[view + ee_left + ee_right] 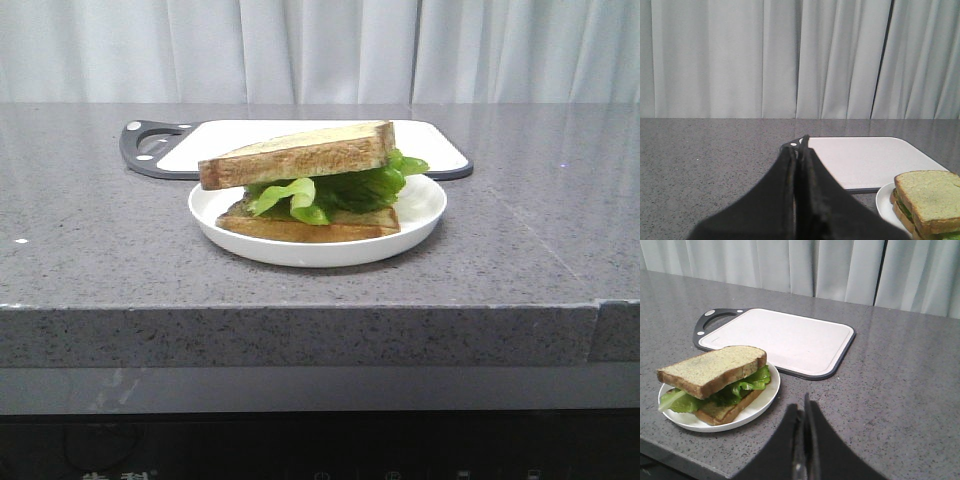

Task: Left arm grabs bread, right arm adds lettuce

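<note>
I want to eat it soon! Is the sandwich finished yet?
Looks finished. The lettuce sits between the bottom bread and the top slice on the white plate. Nothing is in hand: the left claw and right claw are shut, empty, pulled away. Nothing seems left.

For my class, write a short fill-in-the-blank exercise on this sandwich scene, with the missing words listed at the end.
1. The lettuce lies between two slices of ____.
2. The sandwich sits on a white ____.
3. Behind the plate lies a white cutting ____.
4. The left gripper and right gripper both have their fingers ____.

Missing words: bread; plate; board; shut
</note>
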Robot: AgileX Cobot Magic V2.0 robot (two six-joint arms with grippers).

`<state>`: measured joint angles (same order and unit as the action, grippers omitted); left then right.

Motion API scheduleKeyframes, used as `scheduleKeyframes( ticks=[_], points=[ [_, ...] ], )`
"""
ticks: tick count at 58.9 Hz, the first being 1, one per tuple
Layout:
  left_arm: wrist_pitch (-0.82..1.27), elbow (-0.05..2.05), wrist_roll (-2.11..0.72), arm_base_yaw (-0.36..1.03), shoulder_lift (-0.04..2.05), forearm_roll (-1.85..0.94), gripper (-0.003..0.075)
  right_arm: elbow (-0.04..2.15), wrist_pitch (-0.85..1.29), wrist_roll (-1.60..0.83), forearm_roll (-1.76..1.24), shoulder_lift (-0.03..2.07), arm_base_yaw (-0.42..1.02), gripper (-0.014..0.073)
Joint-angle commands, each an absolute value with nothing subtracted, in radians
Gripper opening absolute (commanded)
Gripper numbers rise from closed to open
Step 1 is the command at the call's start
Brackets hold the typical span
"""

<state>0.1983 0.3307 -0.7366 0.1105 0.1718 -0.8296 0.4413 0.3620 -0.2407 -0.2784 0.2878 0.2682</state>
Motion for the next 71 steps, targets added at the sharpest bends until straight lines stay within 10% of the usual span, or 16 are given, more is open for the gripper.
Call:
scheduleKeyframes(
  ticks=[1, 21, 40, 71],
  points=[
    [0.147, 0.357, -0.729, 0.119, 0.182, -0.847, -0.0020, 0.467, 0.287, -0.238, -0.286, 0.293, 0.260, -0.0058],
    [0.142, 0.351, -0.708, 0.119, 0.182, -0.797, -0.0020, 0.467, 0.287, -0.238, -0.286, 0.293, 0.260, -0.0058],
    [0.140, 0.351, 0.145, 0.119, 0.182, 0.061, -0.0020, 0.467, 0.287, -0.238, -0.286, 0.293, 0.260, -0.0058],
    [0.144, 0.204, 0.099, 0.013, 0.013, 0.018, -0.0020, 0.467, 0.287, -0.238, -0.286, 0.293, 0.260, -0.0058]
  ],
)
